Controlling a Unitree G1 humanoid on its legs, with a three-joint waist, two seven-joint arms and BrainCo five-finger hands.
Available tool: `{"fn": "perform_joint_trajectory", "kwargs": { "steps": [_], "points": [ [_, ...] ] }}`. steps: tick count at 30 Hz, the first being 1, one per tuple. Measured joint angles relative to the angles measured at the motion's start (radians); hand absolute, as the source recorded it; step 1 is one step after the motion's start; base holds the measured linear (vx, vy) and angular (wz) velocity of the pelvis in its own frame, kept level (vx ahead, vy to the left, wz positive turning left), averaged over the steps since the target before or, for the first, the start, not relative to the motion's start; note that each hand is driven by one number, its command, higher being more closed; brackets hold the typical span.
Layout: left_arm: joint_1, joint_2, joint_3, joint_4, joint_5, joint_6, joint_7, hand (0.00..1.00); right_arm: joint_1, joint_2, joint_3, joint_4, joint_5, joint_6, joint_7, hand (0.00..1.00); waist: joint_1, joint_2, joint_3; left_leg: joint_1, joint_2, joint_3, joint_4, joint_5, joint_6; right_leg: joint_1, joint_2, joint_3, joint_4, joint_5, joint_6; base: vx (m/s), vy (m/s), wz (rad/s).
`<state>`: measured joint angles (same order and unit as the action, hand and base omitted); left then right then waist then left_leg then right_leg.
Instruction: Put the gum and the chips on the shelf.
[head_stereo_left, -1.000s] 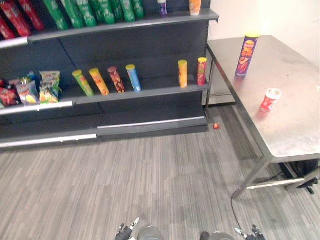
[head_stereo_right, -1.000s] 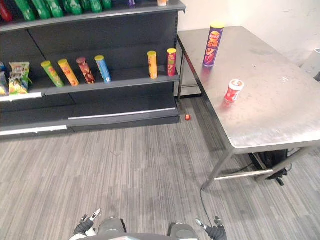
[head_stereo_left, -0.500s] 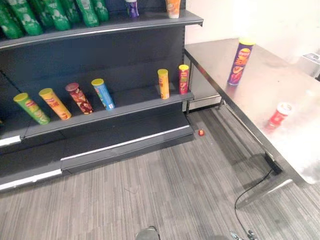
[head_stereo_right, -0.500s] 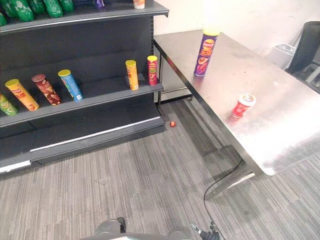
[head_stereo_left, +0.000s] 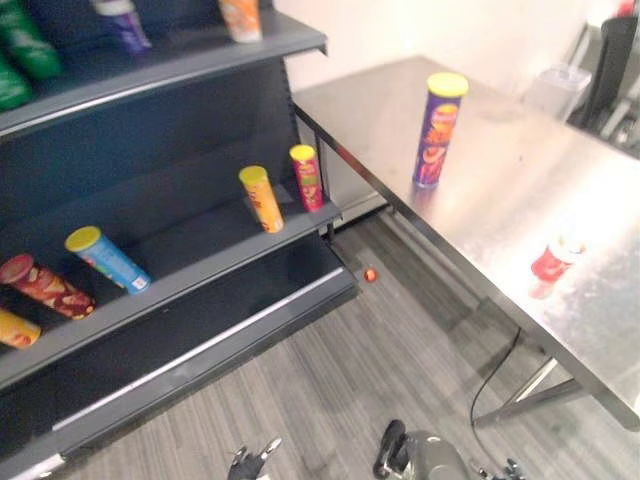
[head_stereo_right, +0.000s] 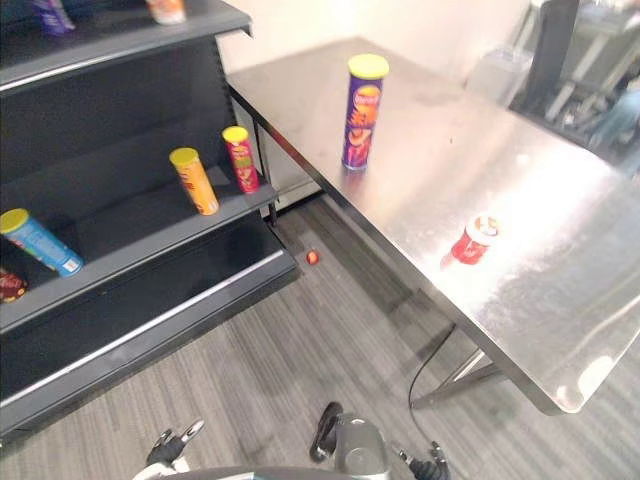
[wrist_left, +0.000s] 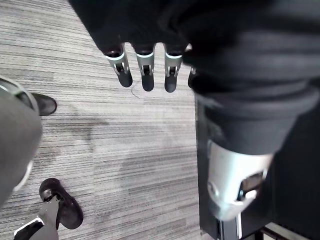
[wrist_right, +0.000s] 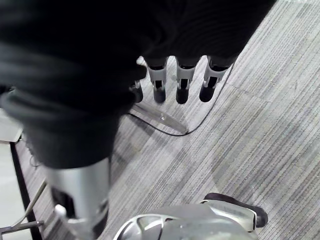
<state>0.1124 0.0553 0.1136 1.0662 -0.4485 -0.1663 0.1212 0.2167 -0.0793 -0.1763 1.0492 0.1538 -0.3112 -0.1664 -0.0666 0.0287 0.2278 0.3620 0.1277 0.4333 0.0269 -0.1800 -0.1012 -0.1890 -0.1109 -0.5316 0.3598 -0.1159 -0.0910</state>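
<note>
Tall purple yellow-lidded chips tube (head_stereo_left: 438, 130) and small red gum tub (head_stereo_left: 552, 262) on the steel table (head_stereo_left: 500, 190), not yet on the dark shelf (head_stereo_left: 195, 252) (left hand (wrist_left: 145, 70), right hand (wrist_right: 181, 82): straight-fingered, empty).

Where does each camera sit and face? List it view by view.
Left eye view: on the head, looking down at the shelf, the table with the chips can and gum tub; left hand at the bottom edge.
Right eye view: beside it, same scene; right hand at the bottom edge.
Left wrist view: on the left wrist, looking along straight fingers at the floor.
Right wrist view: likewise on the right wrist, same floor.
Shared: eye views, the table; wrist views, the floor.
</note>
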Motion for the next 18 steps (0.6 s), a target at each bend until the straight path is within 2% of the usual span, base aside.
{"fn": "perform_joint_trajectory", "kwargs": {
  "steps": [3,6,7,8,9,10,11,12,13,14,15,17,18],
  "points": [
    [0.003,-0.007,0.007,0.007,0.015,0.0,-0.023,0.0,-0.005,0.01,-0.005,-0.003,0.0,0.002,0.0,0.0,-0.002,-0.02,-0.002,0.009,-0.001,0.012,0.042,0.034,-0.014,0.019,0.004,0.013,-0.006,-0.04,0.021,0.11,-0.047,-0.2],
    [0.008,-0.014,0.032,0.007,0.036,0.002,-0.037,0.0,0.0,0.014,-0.005,-0.003,0.0,0.009,0.001,0.0,-0.001,-0.026,-0.012,-0.038,0.029,0.019,0.246,0.039,-0.022,0.067,-0.002,0.004,-0.033,-0.072,0.027,0.07,-0.032,-0.18],
    [0.012,-0.015,0.043,0.006,0.039,0.003,-0.051,0.0,0.001,0.007,-0.002,-0.003,0.0,0.018,0.003,0.0,-0.005,-0.017,-0.024,-0.1,0.069,0.015,0.401,0.057,-0.053,0.101,0.001,-0.011,-0.074,-0.071,0.03,0.11,0.006,-0.3],
    [0.011,-0.014,0.045,0.005,0.04,0.002,-0.056,0.0,-0.001,0.003,0.003,-0.004,0.0,0.02,0.003,0.0,-0.005,-0.01,-0.028,-0.142,0.097,-0.003,0.51,0.097,-0.101,0.126,0.01,-0.012,-0.103,-0.067,0.034,0.18,0.019,-0.45],
    [0.021,-0.027,0.05,0.006,0.04,0.002,-0.06,0.0,-0.004,-0.013,0.026,-0.003,0.0,0.021,0.002,0.0,-0.002,-0.005,-0.035,-0.22,0.128,-0.044,0.652,0.169,-0.134,0.149,0.027,-0.007,-0.139,-0.063,0.042,0.19,0.028,-0.47],
    [0.028,-0.026,0.055,0.005,0.039,0.002,-0.061,0.0,-0.013,-0.023,0.038,-0.003,0.0,0.022,0.002,0.0,-0.005,0.004,-0.04,-0.255,0.148,-0.055,0.725,0.167,-0.147,0.158,0.038,0.008,-0.156,-0.06,0.045,0.19,0.032,-0.66],
    [0.032,-0.031,0.073,0.0,0.037,0.002,-0.061,0.0,-0.024,-0.028,0.044,-0.002,0.002,0.028,0.001,0.0,-0.001,0.013,-0.045,-0.3,0.171,-0.054,0.831,0.12,-0.169,0.169,0.054,0.066,-0.172,-0.039,0.032,0.18,0.056,-0.95],
    [0.033,-0.032,0.088,-0.001,0.035,0.003,-0.06,0.0,-0.038,-0.033,0.048,0.0,0.003,0.037,0.001,0.0,0.013,0.015,-0.045,-0.312,0.175,-0.018,0.854,0.062,-0.154,0.196,0.06,0.121,-0.191,-0.028,0.021,0.17,0.063,-1.09],
    [0.033,-0.031,0.09,-0.002,0.034,0.002,-0.059,0.0,-0.042,-0.034,0.049,0.001,0.01,0.04,0.003,0.0,0.019,0.013,-0.044,-0.312,0.175,0.003,0.844,0.034,-0.139,0.208,0.06,0.151,-0.2,-0.025,0.024,0.17,0.073,-1.27],
    [0.036,-0.03,0.09,-0.007,0.029,0.001,-0.056,0.0,-0.047,-0.039,0.054,0.01,0.022,0.042,0.009,0.0,0.028,0.011,-0.044,-0.319,0.174,0.023,0.801,-0.01,-0.096,0.233,0.06,0.211,-0.219,-0.022,0.029,0.15,0.097,-1.36],
    [0.038,-0.029,0.09,-0.014,0.028,0.001,-0.054,0.0,-0.056,-0.041,0.059,0.021,0.03,0.043,0.02,0.0,0.036,0.011,-0.044,-0.341,0.172,0.018,0.734,-0.032,-0.069,0.238,0.059,0.273,-0.225,-0.023,0.03,0.14,0.113,-1.44],
    [0.037,-0.027,0.091,-0.016,0.014,0.002,-0.05,0.0,-0.063,-0.042,0.058,0.03,0.055,0.041,0.044,0.0,0.041,0.01,-0.043,-0.366,0.169,-0.008,0.606,-0.037,-0.056,0.241,0.058,0.353,-0.241,-0.027,0.037,0.17,0.195,-1.52],
    [0.038,-0.021,0.09,-0.016,-0.003,0.006,-0.048,0.0,-0.055,-0.039,0.058,0.03,0.066,0.027,0.054,0.0,0.038,0.002,-0.041,-0.383,0.151,-0.068,0.454,-0.029,-0.043,0.244,0.041,0.407,-0.256,-0.018,0.05,0.24,0.315,-1.55]
  ]
}}
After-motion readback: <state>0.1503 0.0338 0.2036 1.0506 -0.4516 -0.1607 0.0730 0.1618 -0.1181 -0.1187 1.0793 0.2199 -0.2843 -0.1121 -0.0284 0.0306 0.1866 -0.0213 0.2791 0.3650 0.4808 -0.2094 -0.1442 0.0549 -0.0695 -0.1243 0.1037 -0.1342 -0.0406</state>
